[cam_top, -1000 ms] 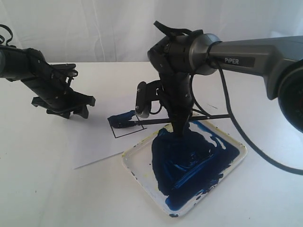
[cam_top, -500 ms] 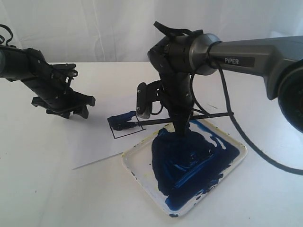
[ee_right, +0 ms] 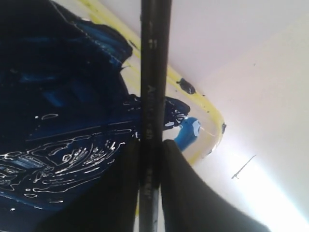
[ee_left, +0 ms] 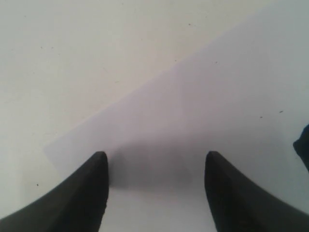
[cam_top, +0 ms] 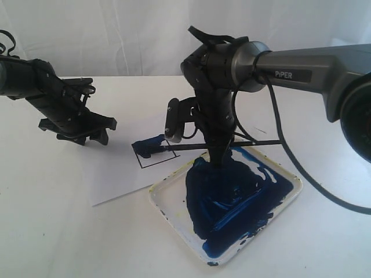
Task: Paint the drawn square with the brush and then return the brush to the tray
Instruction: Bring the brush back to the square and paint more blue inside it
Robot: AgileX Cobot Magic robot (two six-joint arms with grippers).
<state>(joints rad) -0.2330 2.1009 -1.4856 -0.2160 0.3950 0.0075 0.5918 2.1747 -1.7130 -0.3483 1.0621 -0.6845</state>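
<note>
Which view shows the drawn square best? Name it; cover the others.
The exterior view: the drawn square shows on the paper, partly painted blue, the brush tip on it. Left wrist view: only a dark sliver at the picture's edge, perhaps that paint. Right wrist view: none of it.

1. So the left gripper (ee_left: pixel 155 157) sits over the paper with its jaws spread wide apart.
2. Both dark fingers (ee_left: pixel 87 193) are in shot, with a soft shadow on the sheet between them.
3. The white paper sheet (ee_left: pixel 203 111) lies skewed on the white table (ee_left: pixel 72 58), one corner close to a finger.
4. A dark blue bit (ee_left: pixel 303 150) pokes in at the frame's edge, can't tell what it is.
</note>
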